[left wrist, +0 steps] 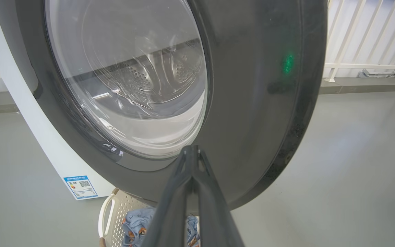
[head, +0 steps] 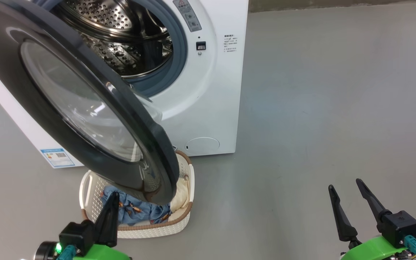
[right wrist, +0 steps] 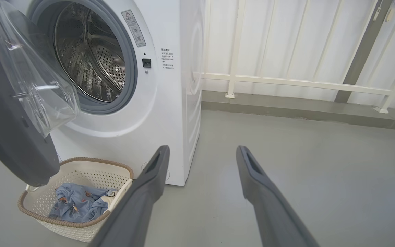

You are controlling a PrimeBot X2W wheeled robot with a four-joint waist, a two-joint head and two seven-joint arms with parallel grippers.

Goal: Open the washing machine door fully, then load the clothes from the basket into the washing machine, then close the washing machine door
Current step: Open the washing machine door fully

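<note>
The white washing machine (head: 208,108) stands at the top left with its steel drum (head: 121,36) exposed. Its black-rimmed washing machine door (head: 157,162) is swung partway out towards me and hangs over the basket (head: 150,230). Inside the basket lie the clothes: a light blue printed garment (head: 135,209) and a cream one (head: 181,196). My left gripper (head: 113,196) is shut on nothing, just in front of the basket and below the door; in the left wrist view its tips (left wrist: 192,149) meet before the door's rim (left wrist: 252,103). My right gripper (head: 344,185) is open over bare floor at the lower right.
Grey floor (head: 320,108) stretches wide to the right of the machine. A white railing (right wrist: 286,82) runs along the wall behind. A blue sticker (head: 57,157) marks the machine's lower left side. The door covers much of the basket from above.
</note>
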